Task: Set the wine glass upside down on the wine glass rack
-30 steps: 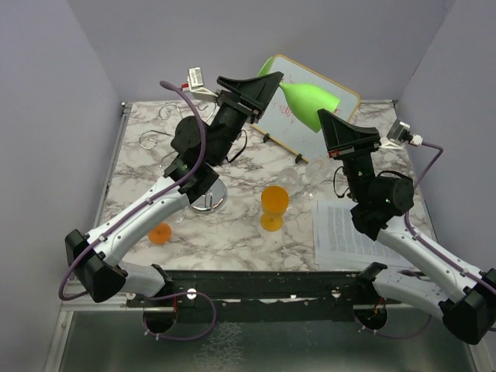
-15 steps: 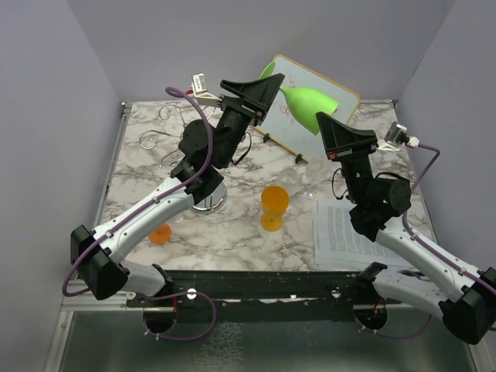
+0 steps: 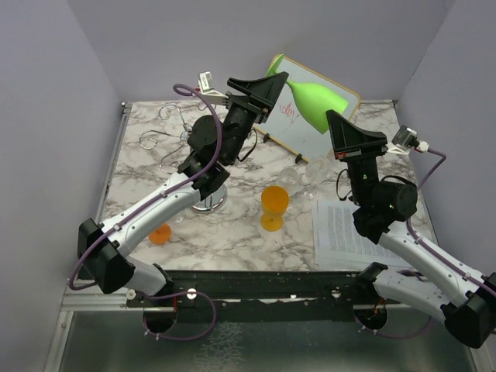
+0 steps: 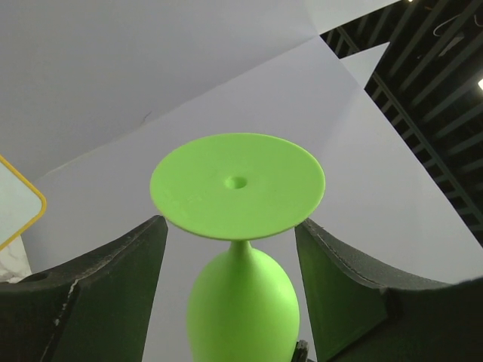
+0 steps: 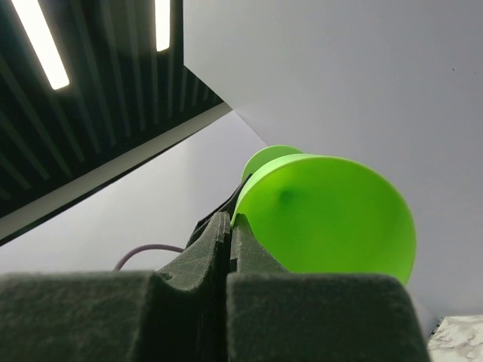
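Overhead, the green wine glass (image 3: 314,101) lies sideways in the air between both arms, well apart from the wine glass rack (image 3: 211,204). From the left wrist, the left gripper (image 4: 230,222) stands open around its stem. From the right wrist, the right gripper (image 5: 229,219) is pinched closed on the bowl's rim.

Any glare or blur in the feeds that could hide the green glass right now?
Top external: even, soft light, no glare; the green wine glass reads clearly. Left wrist: its foot is sharp against the plain wall. Right wrist: ceiling light strips blow out; the near fingers are dark and soft.
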Motion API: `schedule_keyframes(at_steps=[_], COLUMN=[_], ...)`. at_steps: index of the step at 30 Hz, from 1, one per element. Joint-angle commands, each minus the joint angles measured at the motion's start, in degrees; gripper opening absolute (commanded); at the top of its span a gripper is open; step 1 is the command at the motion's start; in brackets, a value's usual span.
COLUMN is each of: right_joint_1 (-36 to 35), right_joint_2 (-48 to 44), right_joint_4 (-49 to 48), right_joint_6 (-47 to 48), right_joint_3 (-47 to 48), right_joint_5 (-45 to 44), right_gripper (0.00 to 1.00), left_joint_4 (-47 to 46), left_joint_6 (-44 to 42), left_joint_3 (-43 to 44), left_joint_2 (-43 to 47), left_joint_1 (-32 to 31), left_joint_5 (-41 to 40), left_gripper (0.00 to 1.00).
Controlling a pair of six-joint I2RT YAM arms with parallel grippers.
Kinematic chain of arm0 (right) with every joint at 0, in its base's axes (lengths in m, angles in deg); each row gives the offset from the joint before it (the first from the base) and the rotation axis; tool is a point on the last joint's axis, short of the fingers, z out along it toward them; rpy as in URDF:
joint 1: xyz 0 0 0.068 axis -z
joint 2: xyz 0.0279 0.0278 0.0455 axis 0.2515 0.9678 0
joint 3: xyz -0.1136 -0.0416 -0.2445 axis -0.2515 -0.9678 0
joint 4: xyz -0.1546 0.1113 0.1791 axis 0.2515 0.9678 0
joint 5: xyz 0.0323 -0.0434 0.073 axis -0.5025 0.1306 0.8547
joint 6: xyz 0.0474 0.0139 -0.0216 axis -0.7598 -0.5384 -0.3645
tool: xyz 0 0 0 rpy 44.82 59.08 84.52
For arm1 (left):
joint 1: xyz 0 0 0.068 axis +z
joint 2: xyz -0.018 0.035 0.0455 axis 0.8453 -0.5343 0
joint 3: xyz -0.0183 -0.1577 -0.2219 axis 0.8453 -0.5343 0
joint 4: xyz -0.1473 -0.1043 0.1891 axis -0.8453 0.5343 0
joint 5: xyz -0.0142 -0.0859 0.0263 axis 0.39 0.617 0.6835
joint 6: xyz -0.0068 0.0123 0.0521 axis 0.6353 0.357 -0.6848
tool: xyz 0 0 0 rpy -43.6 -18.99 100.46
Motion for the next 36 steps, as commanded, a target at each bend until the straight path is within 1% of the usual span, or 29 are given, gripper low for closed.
schedule_keyframes(at_steps=[1, 2, 5, 8, 10, 14, 17, 19, 20, 21, 22, 24, 25, 26, 28, 30, 34, 36], right_joint_1=[-0.4, -0.4, -0.4, -0.4, -0.4, -0.4, -0.4, -0.4, -0.4, -0.4, -0.4, -0.4, -0.4, -0.4, -0.4, -0.4, -0.4, -0.4], right_joint_2=[-0.8, -0.7, -0.4, -0.2, -0.1, 0.3, 0.5, 0.5, 0.5, 0.4, 0.2, -0.6, -1.2, -2.1, -4.3, -6.8, -11.9, -14.3], right_joint_4=[0.2, 0.2, 0.1, -0.1, -0.1, -0.1, -0.3, -0.2, 0.0, 0.1, 0.4, 2.3, 3.6, 5.3, 10.6, 18.3, 39.0, 48.2], right_joint_6=[-1.1, -1.4, -2.2, -2.9, -3.1, -2.8, -2.7, -2.7, -2.9, -2.8, -2.9, -3.2, -3.0, -2.5, -1.4, 0.6, 6.1, 10.6], right_joint_3=[-0.8, -0.9, -1.0, -1.4, -1.6, -1.7, -1.9, -1.9, -2.0, -2.0, -2.2, -2.3, -2.4, -2.4, -2.0, -0.7, 4.3, 7.7], right_joint_5=[-0.1, 0.1, 1.0, 2.0, 2.8, 4.7, 6.0, 6.5, 6.6, 6.7, 6.7, 6.4, 6.3, 6.0, 5.0, 3.4, -1.4, -3.1], right_gripper=[0.01, 0.0, 0.01, 0.01, 0.01, 0.01, 0.01, 0.01, 0.01, 0.01, 0.01, 0.02, 0.1, 0.22, 0.41, 0.55, 0.73, 0.79], left_joint_4=[-0.8, -1.0, -2.6, -4.1, -4.8, -5.6, -6.1, -6.3, -6.5, -6.6, -6.7, -7.1, -7.3, -7.5, -8.0, -8.7, -9.3, -9.4], left_joint_6=[-1.2, -1.1, -0.9, -0.5, -0.3, 0.3, 0.1, -0.4, -0.9, -1.4, -1.8, -3.4, -4.8, -6.5, -11.6, -18.5, -33.2, -40.0], left_joint_3=[3.7, 3.8, 2.7, 1.9, 1.9, 2.1, 2.1, 2.1, 2.0, 2.0, 1.8, 1.3, 1.1, 0.8, 0.4, 0.1, -0.6, -0.5], left_joint_2=[-2.2, -2.3, -2.1, -1.9, -2.2, -3.0, -3.3, -3.3, -3.3, -3.3, -3.2, -2.8, -2.4, -2.0, -1.2, -0.2, 1.5, 2.1], left_joint_1=[-0.3, -0.3, -0.4, -0.4, -0.4, -0.4, -0.4, -0.4, -0.5, -0.5, -0.4, -0.4, -0.4, -0.4, -0.4, -0.4, -0.4, -0.4], left_joint_5=[1.6, 1.6, 0.3, -0.8, -0.7, 0.3, 1.3, 1.9, 2.2, 2.4, 2.5, 2.5, 2.5, 2.5, 2.8, 3.2, 5.0, 7.5], left_gripper=[0.66, 0.63, 0.5, 0.4, 0.36, 0.33, 0.28, 0.2, 0.13, 0.03, 0.0, 0.0, 0.0, 0.0, 0.0, 0.0, 0.0, 0.0])
